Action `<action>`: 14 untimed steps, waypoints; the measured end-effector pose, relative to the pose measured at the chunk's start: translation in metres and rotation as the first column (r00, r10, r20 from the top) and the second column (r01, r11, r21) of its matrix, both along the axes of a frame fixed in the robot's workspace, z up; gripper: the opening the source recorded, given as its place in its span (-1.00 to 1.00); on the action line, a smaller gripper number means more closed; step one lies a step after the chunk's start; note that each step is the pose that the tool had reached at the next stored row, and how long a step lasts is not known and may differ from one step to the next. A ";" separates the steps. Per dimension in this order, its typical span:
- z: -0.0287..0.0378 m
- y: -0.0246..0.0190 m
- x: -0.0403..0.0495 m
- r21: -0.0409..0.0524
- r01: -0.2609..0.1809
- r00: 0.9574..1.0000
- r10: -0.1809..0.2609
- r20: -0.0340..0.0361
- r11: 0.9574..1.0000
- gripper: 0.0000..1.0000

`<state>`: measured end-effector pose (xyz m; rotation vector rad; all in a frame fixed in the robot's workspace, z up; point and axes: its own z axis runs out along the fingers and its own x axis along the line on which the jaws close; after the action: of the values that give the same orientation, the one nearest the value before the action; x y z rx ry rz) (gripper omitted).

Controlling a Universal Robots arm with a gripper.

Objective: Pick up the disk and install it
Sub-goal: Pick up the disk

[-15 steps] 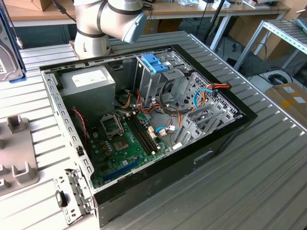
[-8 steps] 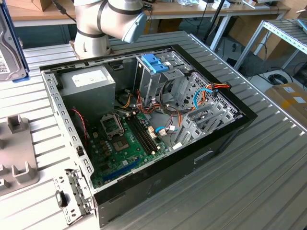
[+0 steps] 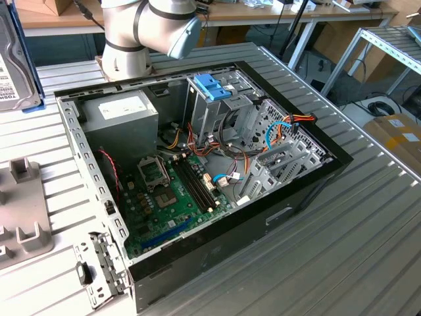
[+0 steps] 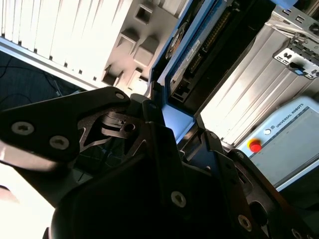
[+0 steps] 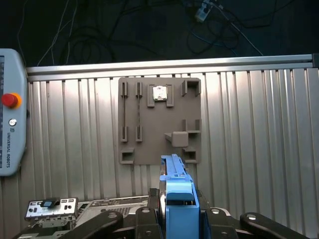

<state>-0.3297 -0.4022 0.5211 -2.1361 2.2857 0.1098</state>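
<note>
The gripper [image 5: 177,224] is closed narrow on the disk [image 5: 177,191], 1 finger on each side of its blue carrier. The pad contact is hidden, so the hold looks firm but is unproven. The disk is stiff, dense and shock-sensitive, and is best held by the carrier's 2 long sides. The exterior view places it at 10 o'clock from the open computer case [image 3: 276,217]. The first wrist view adds the grey fixture plate [image 5: 149,134] beyond it, and the second wrist view its connector end.

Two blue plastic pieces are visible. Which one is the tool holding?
The carrier framing the disk, gripped in the tool; the other, a bracket, sits atop the cage inside the case.
</note>
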 end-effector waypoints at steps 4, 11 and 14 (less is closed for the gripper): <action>0.0000 0.0000 0.0022 0.000 0.000 1.000 0.000 0.000 1.000 -0.26; -0.0001 0.0000 0.0071 -0.001 0.000 1.000 0.000 0.000 1.000 -0.26; -0.0002 0.0000 0.0094 -0.002 0.000 1.000 0.000 0.000 1.000 -0.26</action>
<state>-0.3203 -0.4022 0.5209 -2.1368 2.2865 0.1080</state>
